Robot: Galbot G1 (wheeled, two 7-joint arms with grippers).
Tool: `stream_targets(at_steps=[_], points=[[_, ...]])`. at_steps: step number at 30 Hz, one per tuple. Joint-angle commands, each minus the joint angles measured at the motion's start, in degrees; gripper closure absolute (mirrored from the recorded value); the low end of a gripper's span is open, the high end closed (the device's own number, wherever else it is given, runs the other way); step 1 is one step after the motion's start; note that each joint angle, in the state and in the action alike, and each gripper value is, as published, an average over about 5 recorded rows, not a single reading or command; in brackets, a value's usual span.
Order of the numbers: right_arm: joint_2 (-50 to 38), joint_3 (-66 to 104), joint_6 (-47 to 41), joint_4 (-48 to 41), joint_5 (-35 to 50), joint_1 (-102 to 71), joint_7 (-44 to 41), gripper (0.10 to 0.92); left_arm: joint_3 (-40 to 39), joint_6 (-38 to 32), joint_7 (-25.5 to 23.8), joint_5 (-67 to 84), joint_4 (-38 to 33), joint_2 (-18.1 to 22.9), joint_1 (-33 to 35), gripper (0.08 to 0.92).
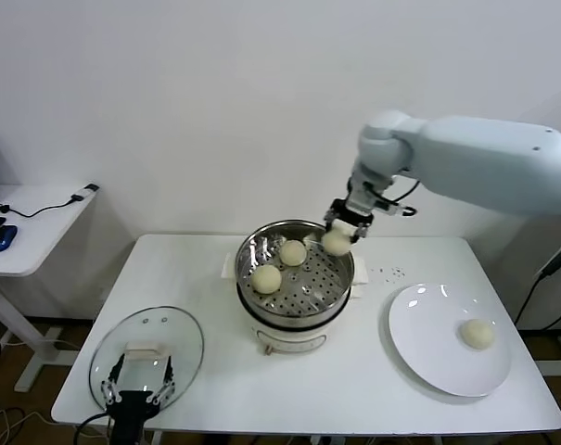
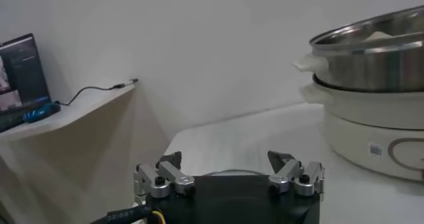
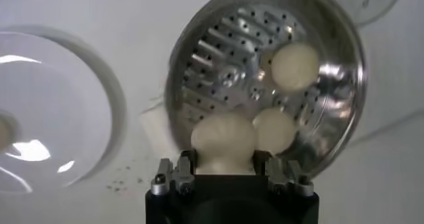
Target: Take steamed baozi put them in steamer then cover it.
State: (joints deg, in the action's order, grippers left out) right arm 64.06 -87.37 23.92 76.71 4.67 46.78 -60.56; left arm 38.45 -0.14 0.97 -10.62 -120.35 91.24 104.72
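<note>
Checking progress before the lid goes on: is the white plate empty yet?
No, one bun still sits on the plate, while the right gripper holds another over the steamer.

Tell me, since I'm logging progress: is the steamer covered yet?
Uncovered. The glass lid lies on the table by the left gripper; the steamer is open.

Right gripper (image 1: 339,229) clamped, arm outstretched; left gripper (image 1: 137,382) spread.

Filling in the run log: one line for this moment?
right gripper: shut on baozi over steamer | two inside | one on plate | left gripper: open over cover
</note>
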Motion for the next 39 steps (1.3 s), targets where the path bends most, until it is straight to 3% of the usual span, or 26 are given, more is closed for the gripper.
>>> stream_targets(at_steps=[1,22,25,32,39], points=[[11.2,0.6,3.6,-0.6,-2.4,-6.7,0.1,0.457,0.0,0.1,0.0,0.2,0.7,0.0,-0.6,0.177],[10.0,-1.1,4.6,-0.9,-6.7,-12.4,0.7,0.446,0.0,-0.1,0.1,0.3,1.7,0.3,-0.8,0.177],[10.1,-0.7,4.3,-1.2,-6.8,-12.5,0.6,0.406,-0.3,-0.1,0.1,0.1,1.7,0.4,-0.9,0.177],[9.5,1.4,5.3,-1.5,-7.9,-11.0,-0.8,0.228,-0.5,0.0,0.1,-0.3,1.6,0.3,-1.2,0.177],[5.2,2.5,2.4,-2.0,-2.4,-6.7,-1.3,0.203,-0.8,0.2,0.1,-0.5,1.1,0.3,-1.1,0.177]])
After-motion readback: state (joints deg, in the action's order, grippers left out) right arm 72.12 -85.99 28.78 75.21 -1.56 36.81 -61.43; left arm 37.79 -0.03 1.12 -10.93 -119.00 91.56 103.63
